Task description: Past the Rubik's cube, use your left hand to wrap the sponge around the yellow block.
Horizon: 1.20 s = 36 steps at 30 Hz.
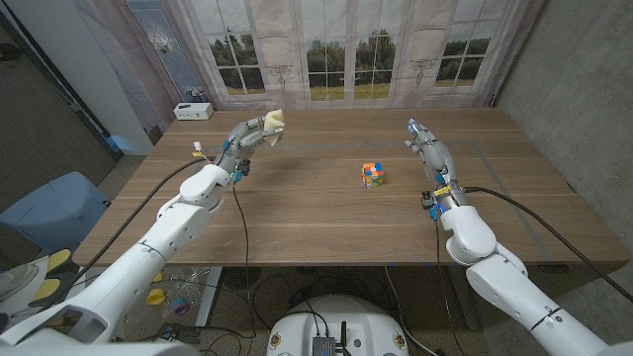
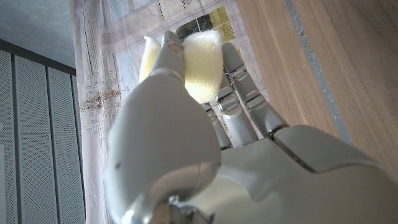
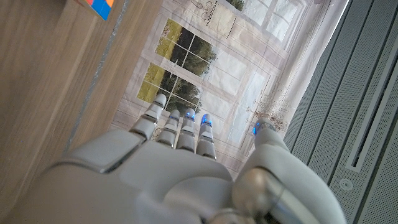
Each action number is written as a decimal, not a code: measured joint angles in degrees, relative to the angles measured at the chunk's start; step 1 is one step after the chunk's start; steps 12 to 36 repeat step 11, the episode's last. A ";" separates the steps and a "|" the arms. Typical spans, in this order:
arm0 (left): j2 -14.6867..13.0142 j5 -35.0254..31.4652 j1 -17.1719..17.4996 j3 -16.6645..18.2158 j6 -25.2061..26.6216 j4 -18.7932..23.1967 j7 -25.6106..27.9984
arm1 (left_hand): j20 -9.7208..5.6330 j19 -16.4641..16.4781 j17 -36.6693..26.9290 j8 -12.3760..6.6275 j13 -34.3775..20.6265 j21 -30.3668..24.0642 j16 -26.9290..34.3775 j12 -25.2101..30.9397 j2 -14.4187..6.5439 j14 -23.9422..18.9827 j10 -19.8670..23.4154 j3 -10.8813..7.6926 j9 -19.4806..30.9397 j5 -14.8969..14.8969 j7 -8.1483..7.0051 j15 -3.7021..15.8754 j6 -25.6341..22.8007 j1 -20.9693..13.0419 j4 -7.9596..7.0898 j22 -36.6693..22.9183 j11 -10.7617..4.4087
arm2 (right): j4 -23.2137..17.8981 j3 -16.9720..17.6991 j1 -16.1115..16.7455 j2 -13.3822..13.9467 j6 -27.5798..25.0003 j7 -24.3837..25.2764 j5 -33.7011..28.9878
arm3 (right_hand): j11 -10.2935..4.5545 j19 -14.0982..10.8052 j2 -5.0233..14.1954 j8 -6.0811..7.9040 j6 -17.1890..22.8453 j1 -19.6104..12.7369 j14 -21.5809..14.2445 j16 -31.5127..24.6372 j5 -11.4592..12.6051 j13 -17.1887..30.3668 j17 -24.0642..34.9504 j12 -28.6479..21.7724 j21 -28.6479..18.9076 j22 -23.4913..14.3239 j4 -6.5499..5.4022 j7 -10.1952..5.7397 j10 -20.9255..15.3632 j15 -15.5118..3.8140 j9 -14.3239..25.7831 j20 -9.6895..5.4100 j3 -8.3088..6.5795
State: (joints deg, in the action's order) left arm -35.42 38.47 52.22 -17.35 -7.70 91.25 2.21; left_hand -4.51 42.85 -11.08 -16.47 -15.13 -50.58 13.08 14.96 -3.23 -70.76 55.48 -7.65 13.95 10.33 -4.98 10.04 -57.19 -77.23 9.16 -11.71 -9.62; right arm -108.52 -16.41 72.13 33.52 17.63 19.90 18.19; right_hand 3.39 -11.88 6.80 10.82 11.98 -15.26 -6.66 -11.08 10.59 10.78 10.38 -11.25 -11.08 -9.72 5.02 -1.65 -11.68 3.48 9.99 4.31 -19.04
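No writing reads; left hand grips the sponge, right hand released.

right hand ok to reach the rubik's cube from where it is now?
Probably yes. The right hand is open, holding nothing, and only bare table lies between it and the Rubik's cube.

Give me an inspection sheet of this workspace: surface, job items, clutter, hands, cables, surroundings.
Surface: wooden table, bare across the middle.
Job's things: pale yellow sponge held up in the left hand; Rubik's cube stands near the table's middle; yellow block: cannot tell, possibly inside the sponge.
Clutter: small white box at the far left corner.
Hands: left grips the sponge between thumb and fingers; right hand holds nothing, fingers extended.
Cables: black cables along both arms and below the table edge.
Surroundings: curtained window backdrop, grey wall panels.
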 measured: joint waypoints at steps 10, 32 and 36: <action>-0.75 1.41 -2.38 -0.82 1.49 -2.71 -3.14 | 0.10 -0.72 0.00 0.22 0.00 -0.92 0.00 -0.35 0.00 -0.01 0.29 0.00 0.07 -0.01 0.01 0.00 -0.01 0.00 0.00 -0.01 0.14 | -3.75 0.75 2.44 -0.66 -1.07 4.27 -4.73 | 0.08 -0.35 -0.31 0.00 0.53 -0.31 -0.42 0.00 0.00 0.00 0.00 0.00 0.00 0.00 0.12 0.10 -0.54 0.01 0.00 0.35 -0.12; -0.75 1.41 -2.38 -0.82 1.49 -2.71 -3.14 | 0.10 -0.72 0.00 0.23 0.00 -1.08 0.00 -0.37 0.00 -0.01 0.31 0.00 0.07 -0.01 0.02 0.00 -0.02 0.00 0.00 0.05 0.16 | -4.19 0.79 2.71 -0.76 -1.09 4.50 -5.04 | -0.01 -0.41 -0.31 0.00 0.84 -0.31 -0.55 0.00 0.00 0.00 0.00 0.00 0.00 0.00 0.12 0.01 -0.62 0.13 0.00 0.42 -0.12; -0.75 1.41 -2.38 -0.82 1.49 -2.71 -3.14 | 0.10 -0.72 0.00 0.23 0.00 -1.08 0.00 -0.37 0.00 -0.01 0.31 0.00 0.07 -0.01 0.02 0.00 -0.02 0.00 0.00 0.05 0.16 | -4.19 0.79 2.71 -0.76 -1.09 4.50 -5.04 | -0.01 -0.41 -0.31 0.00 0.84 -0.31 -0.55 0.00 0.00 0.00 0.00 0.00 0.00 0.00 0.12 0.01 -0.62 0.13 0.00 0.42 -0.12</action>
